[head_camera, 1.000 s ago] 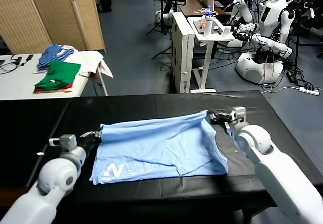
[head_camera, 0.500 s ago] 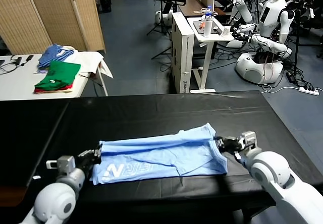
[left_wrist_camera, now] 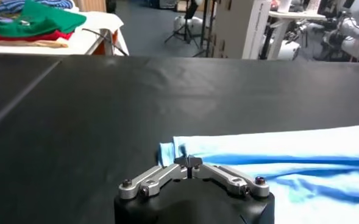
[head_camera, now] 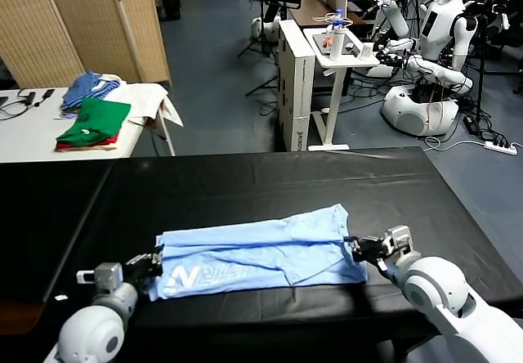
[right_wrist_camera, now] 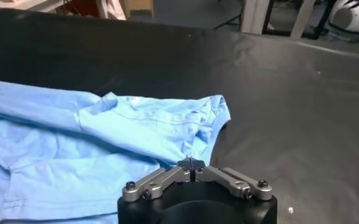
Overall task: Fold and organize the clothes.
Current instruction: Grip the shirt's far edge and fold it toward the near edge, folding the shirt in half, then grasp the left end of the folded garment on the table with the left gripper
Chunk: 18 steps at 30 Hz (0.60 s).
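T-shirt (head_camera: 261, 253) lay folded near bench (head_camera: 245, 183) front edge. Left gripper (head_camera: 152, 260) and right gripper (head_camera: 362, 249) at its ends, fingers pinched narrow, hold unclear.

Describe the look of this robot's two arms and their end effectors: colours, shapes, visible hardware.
Both arms are smooth, glossy white shells with rounded, bulbous joint housings. The left end effector and the right end effector are small black and silver assemblies. Up close in the wrist views, each has a rounded black body topped by silver metal linkage bars with dark screws. No loose cables or markings show.
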Available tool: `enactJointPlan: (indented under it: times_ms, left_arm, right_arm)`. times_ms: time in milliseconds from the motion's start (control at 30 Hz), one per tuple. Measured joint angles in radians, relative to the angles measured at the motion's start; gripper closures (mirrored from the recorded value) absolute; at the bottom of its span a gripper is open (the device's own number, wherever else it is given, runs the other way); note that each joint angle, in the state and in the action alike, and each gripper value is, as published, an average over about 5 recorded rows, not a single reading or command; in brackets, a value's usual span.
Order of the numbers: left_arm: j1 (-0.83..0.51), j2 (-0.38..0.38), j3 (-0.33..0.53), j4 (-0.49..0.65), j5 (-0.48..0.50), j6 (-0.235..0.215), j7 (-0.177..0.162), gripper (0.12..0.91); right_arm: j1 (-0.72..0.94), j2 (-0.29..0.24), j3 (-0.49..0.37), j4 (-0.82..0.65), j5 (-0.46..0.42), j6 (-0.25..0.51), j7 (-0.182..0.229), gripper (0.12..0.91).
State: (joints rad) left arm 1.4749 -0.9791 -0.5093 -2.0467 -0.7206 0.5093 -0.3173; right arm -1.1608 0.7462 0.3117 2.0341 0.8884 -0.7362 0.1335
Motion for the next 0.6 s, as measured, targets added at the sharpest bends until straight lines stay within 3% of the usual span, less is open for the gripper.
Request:
enactJointPlan:
  times_ms: [200, 300, 367, 433, 600]
  left_arm:
    - [0.053, -0.005, -0.036, -0.061, -0.003, 0.041, -0.035, 0.503]
    - [0.083, -0.016, -0.059, -0.104, -0.003, 0.042, -0.052, 0.315]
    - [0.094, -0.026, -0.072, -0.128, -0.002, 0.025, -0.057, 0.206]
    - [0.094, -0.037, -0.077, -0.141, -0.002, 0.004, -0.058, 0.147]
    - [0.049, -0.054, -0.066, -0.121, -0.029, -0.021, -0.065, 0.124]
  right_arm:
    - [0.004, 0.015, 0.048, 0.015, -0.001, 0.003, 0.004, 0.324]
    - [0.029, 0.044, 0.05, -0.005, -0.03, 0.026, 0.012, 0.177]
    - [0.052, 0.07, 0.044, -0.027, -0.05, 0.046, 0.017, 0.138]
    - [0.077, 0.098, 0.035, -0.052, -0.065, 0.06, 0.02, 0.122]
    - [0.134, 0.156, 0.011, -0.119, -0.103, 0.078, 0.028, 0.119]
